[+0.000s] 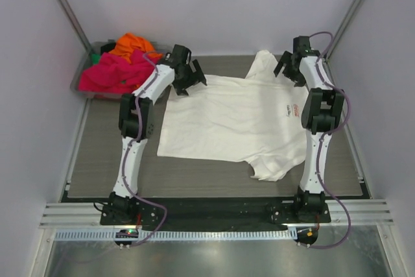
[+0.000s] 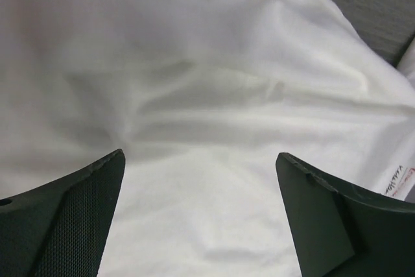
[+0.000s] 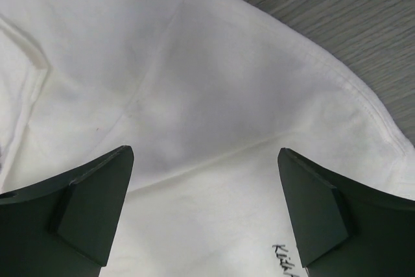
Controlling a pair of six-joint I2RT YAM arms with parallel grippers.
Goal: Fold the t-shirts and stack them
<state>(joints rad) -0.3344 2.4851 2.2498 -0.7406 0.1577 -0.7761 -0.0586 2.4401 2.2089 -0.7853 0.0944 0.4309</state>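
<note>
Nothing folded yet: cream-white cloth t-shirt (image 1: 227,121) lies spread mid-frame, my left gripper (image 2: 200,157) and right gripper (image 3: 206,154) wide open, empty; hot pink shirt (image 1: 107,74) and orange shirt (image 1: 131,45) wait upper left.

Bright, even light; soft shadows; wrist views slightly blurred.
</note>
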